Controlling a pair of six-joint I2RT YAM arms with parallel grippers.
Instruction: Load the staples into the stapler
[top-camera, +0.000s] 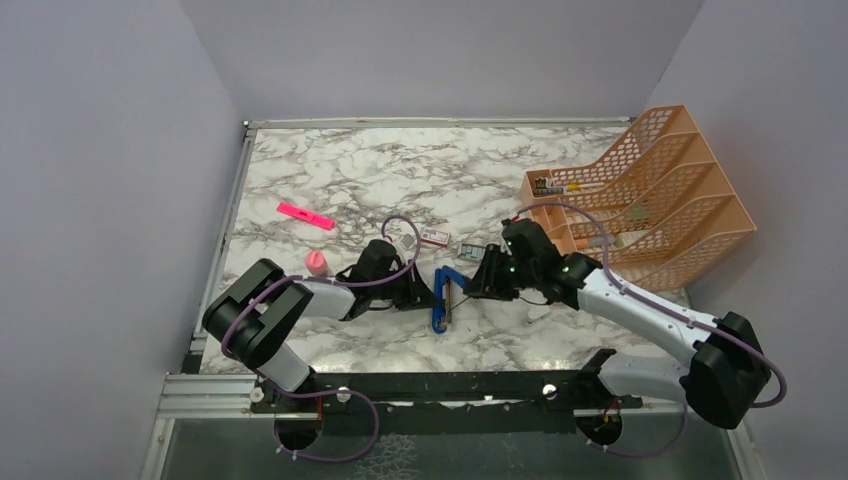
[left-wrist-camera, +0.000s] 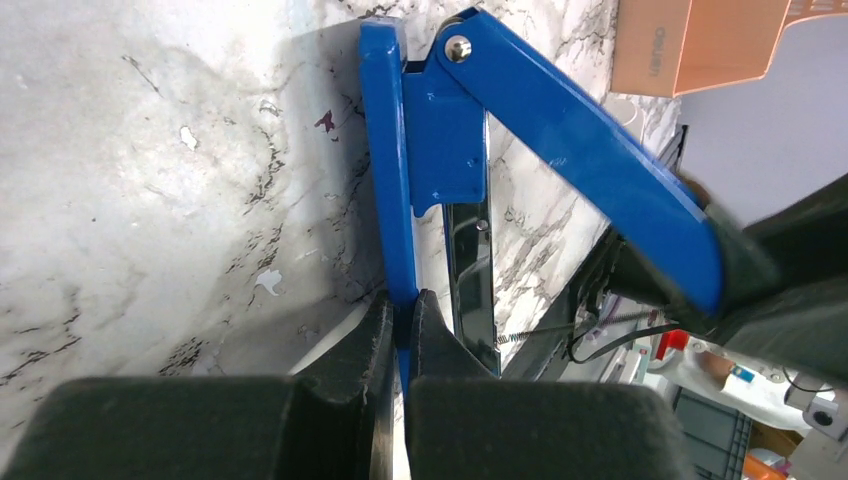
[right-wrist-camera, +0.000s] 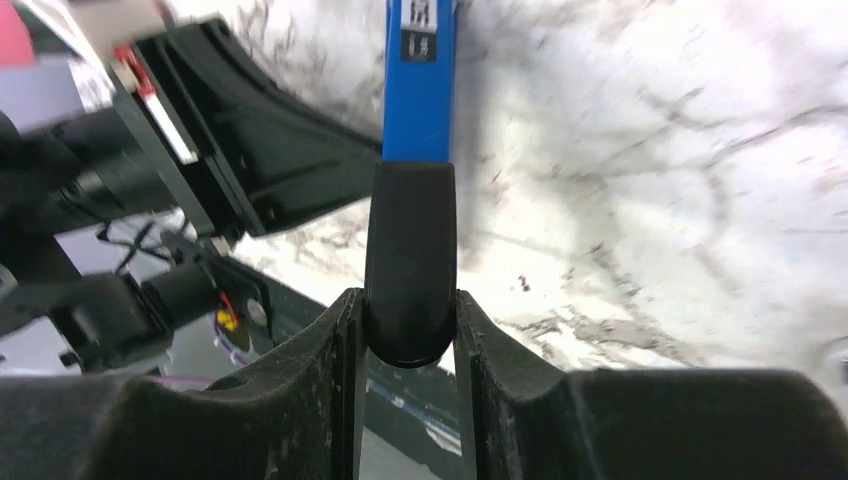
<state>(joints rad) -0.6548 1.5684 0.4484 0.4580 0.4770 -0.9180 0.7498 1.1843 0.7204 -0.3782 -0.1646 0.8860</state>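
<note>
While left pincer (left-wrist-camera: 400, 312) and right pincer (right-wrist-camera: 408, 312) clamp it, the stapler (top-camera: 441, 297) points hinge-end away.

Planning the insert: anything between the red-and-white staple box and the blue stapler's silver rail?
Nothing visible covers the silver metal rail: the slim blue stapler is hinged open, its lid clamped by the right gripper, its base by the left gripper. The red-and-white staple box lies just beyond.

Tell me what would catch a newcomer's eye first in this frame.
The blue stapler, hinged open at mid-table, with both arms on it: the left gripper pinches its thin blue strip, the right gripper clasps its black-tipped top arm. An orange mesh tray stands at the far right.
</note>
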